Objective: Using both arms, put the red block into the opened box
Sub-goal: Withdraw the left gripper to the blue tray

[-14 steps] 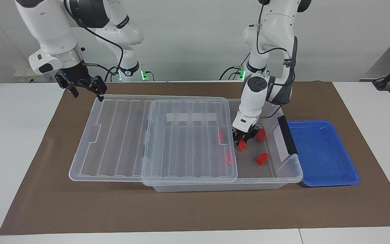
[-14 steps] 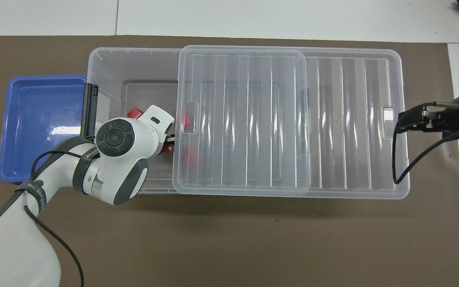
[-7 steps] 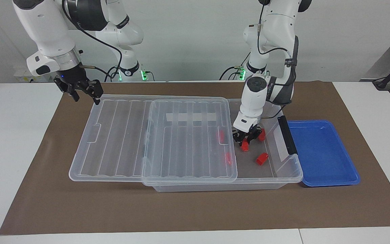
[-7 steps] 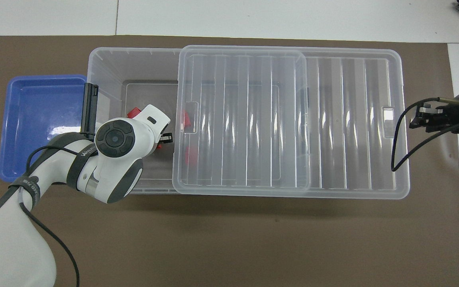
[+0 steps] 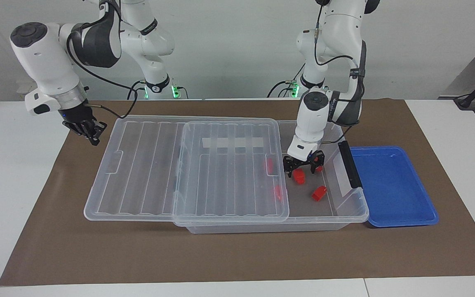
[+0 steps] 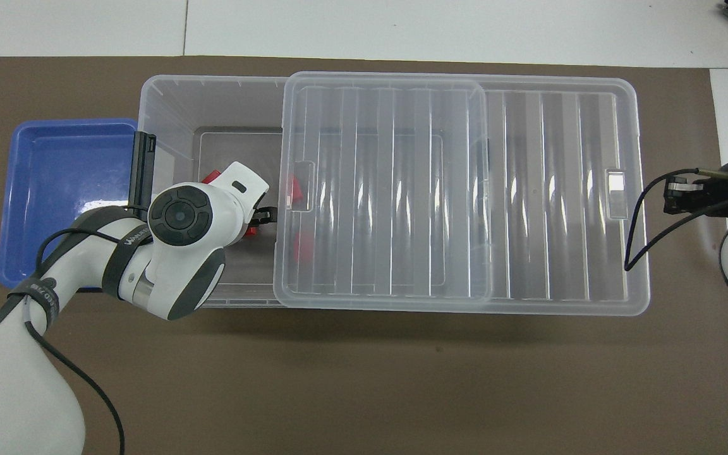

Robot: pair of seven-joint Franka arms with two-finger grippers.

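Observation:
The clear box (image 5: 344, 216) lies on the brown mat with its ribbed lid (image 5: 138, 165) slid toward the right arm's end, so the end by the black latch bar (image 5: 349, 164) is uncovered. My left gripper (image 5: 302, 170) hangs open inside that uncovered part, just above a red block (image 5: 299, 176) lying on the box floor. In the overhead view the wrist hides most of the left gripper (image 6: 263, 218) and the red block (image 6: 251, 232). My right gripper (image 5: 91, 130) is shut and holds nothing, over the mat off the lid's overhanging end.
More red blocks lie in the box: two (image 5: 319, 192) in the uncovered part, others (image 5: 268, 165) under the lid. A shallow blue tray (image 5: 394, 185) sits against the box at the left arm's end. White table (image 5: 15, 185) surrounds the mat.
The left gripper opened and let the red block go onto the box floor. The right gripper came lower beside the lid's end and shut.

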